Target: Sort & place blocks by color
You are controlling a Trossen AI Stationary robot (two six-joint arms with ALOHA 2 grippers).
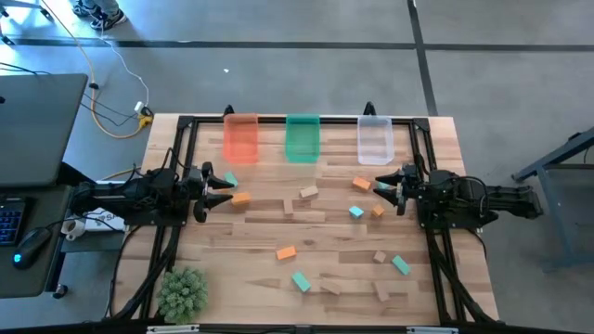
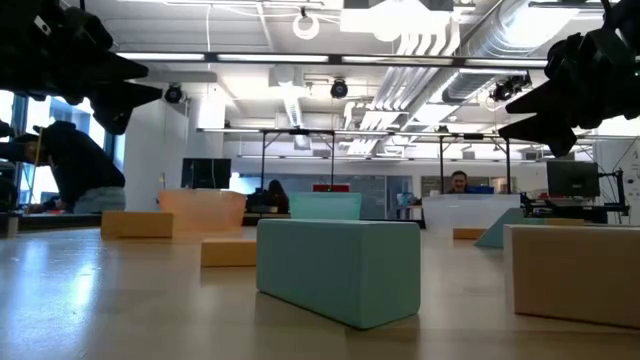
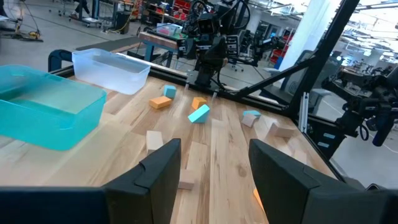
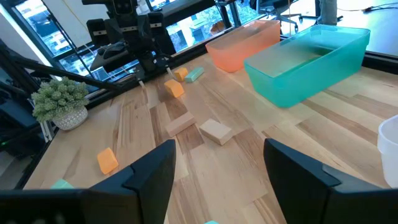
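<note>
High view: the blocks [image 1: 307,192] are scattered across the table centre, none binned. The left gripper [image 1: 225,186], jaws parted and empty, is positioned just beside an orange block [image 1: 240,198]. The right gripper [image 1: 383,182], likewise parted and empty, is positioned beside another orange block [image 1: 361,184].

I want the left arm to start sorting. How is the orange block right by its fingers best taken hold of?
Come straight down on the orange block and pinch its two long sides: it lies flat, clear of the teal block beside it.
</note>
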